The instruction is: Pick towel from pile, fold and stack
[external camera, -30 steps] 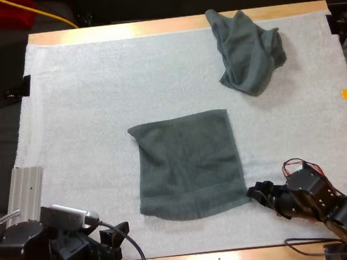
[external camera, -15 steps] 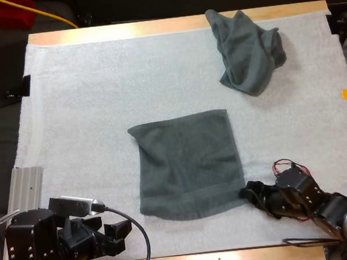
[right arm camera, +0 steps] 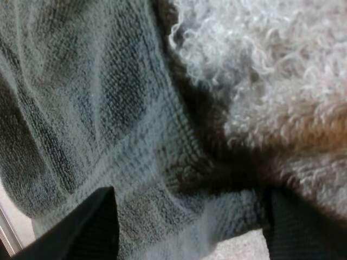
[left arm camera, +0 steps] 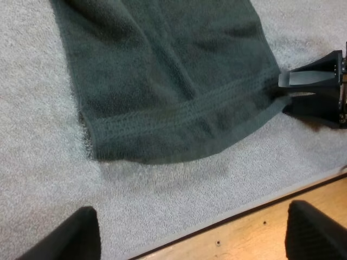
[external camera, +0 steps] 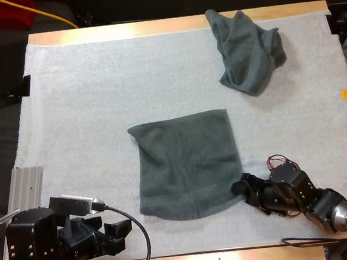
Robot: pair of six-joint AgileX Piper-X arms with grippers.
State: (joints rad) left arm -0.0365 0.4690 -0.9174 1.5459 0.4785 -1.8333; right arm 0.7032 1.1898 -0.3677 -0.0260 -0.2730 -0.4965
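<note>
Approach: right gripper (external camera: 238, 190) has slid to the near corner of the flat dark grey-green terry towel (external camera: 186, 165), fingers parted, not yet clamped. The left gripper (external camera: 119, 237) gapes too; the folding grasp looks pending.

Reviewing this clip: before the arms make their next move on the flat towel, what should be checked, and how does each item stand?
1. The right gripper is at the near right corner of the flat towel: ok.
2. Its fingers are open with the corner between them: ok.
3. One finger is under the cloth: cannot tell.
4. The left gripper is at the near left corner: not ok; it is open over the near edge of the mat, short of the towel.
5. The crumpled towel is apart from the flat one: ok, at the mat's far right.
</note>
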